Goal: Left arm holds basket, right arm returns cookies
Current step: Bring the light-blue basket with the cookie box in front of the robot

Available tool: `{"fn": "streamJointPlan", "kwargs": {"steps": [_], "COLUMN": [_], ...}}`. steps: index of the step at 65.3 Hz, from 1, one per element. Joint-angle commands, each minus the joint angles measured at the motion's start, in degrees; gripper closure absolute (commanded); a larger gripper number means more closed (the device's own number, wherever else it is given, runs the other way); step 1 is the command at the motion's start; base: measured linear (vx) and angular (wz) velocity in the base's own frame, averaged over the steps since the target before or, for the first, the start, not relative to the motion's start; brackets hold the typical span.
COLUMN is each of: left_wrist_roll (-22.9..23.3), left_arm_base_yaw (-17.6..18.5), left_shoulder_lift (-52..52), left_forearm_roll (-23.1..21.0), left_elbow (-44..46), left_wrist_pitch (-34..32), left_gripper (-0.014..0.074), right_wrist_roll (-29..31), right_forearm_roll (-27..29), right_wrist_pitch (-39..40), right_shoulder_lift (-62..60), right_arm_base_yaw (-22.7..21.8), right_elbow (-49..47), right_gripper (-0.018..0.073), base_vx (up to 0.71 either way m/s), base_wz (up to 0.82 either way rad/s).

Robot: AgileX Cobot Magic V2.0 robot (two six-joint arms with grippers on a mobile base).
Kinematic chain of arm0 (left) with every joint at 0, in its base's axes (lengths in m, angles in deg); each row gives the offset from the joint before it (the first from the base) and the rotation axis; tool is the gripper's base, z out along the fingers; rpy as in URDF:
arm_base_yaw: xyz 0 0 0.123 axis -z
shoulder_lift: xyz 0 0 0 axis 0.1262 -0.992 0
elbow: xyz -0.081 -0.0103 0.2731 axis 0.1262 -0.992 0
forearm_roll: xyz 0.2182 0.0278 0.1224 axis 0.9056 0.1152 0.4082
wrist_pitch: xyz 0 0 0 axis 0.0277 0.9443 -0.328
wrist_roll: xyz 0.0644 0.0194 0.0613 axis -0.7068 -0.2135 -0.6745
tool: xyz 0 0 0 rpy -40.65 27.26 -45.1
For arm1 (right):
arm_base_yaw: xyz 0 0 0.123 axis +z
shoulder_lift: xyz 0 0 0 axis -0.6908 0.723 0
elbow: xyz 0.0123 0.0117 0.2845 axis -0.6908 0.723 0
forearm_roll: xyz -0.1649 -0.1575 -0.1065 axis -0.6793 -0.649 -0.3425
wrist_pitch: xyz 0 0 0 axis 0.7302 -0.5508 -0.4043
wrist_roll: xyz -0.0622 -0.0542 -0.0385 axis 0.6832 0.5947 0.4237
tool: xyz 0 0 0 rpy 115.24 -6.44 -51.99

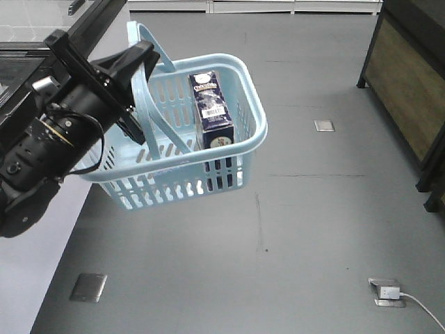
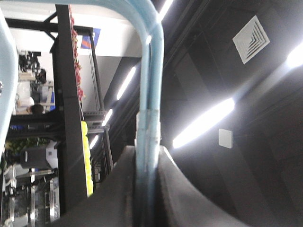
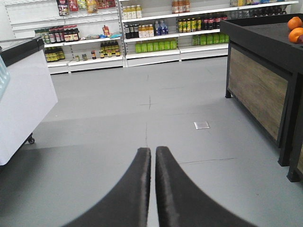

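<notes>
Upper centre, the cookie carton (image 1: 212, 115) stands on end in the basket (image 1: 259, 111) clamped by the left gripper (image 1: 139, 94), outside the closed, empty right gripper (image 3: 152, 153)'s view.

Handles (image 1: 142, 97) cross basket (image 1: 256, 104) opening beside cookies (image 1: 212, 111).

Reaches in from the lower left with the left arm (image 1: 62, 132), wrist tilted upward; clamps the left hand (image 2: 146, 153) on both handles of the basket (image 1: 257, 115). Holds the right hand (image 3: 150, 150) forward, fingers nearly touching, gripping nothing.
</notes>
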State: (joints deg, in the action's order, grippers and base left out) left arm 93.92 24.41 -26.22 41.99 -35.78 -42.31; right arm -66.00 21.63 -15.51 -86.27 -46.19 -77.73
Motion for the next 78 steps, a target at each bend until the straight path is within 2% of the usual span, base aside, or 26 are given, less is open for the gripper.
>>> {"fn": "streamJointPlan", "kwargs": {"steps": [1,14,29,53,62,78], "left_wrist_roll": [0.59,0.61,0.13,-0.49,-2.62,-3.04], "left_arm_base_yaw": [1.44,4.82,9.00,15.39,17.01,19.40], "left_shoulder_lift": [2.53,2.59,4.28,7.34,8.89,11.65], "left_forearm_roll": [-4.31,-7.46,-6.88,-3.86,-3.93,-4.30], "left_elbow": [-2.02,-9.15,-13.23,-13.40,-13.40,-13.40], "left_wrist_pitch": [-9.47,-16.43,-16.43,-16.43,-16.43,-16.43], "left_gripper": [0.0599,0.0599,0.0599,0.0599,0.0599,0.0599], "right_wrist_roll": [0.34,0.34,0.34,0.34,0.34,0.34], "right_forearm_roll": [-0.63,-0.63,-0.63,-0.63,-0.63,-0.63], "right_wrist_pitch": [4.13,4.13,4.13,4.13,4.13,4.19], "right_shoulder_lift": [-0.73,-0.73,-0.73,-0.73,-0.73,-0.73], "right_arm_base_yaw": [-0.41,-0.41,-0.41,-0.41,-0.41,-0.41], "right_elbow": [1.01,1.01,1.01,1.01,1.01,1.01], "right_gripper": [0.0562,0.0562,0.0562,0.0562,0.0562,0.0562], "base_vx": [0.00,0.00,0.00,0.00,0.00,0.00], "base_wz": [0.00,0.00,0.00,0.00,0.00,0.00]}}
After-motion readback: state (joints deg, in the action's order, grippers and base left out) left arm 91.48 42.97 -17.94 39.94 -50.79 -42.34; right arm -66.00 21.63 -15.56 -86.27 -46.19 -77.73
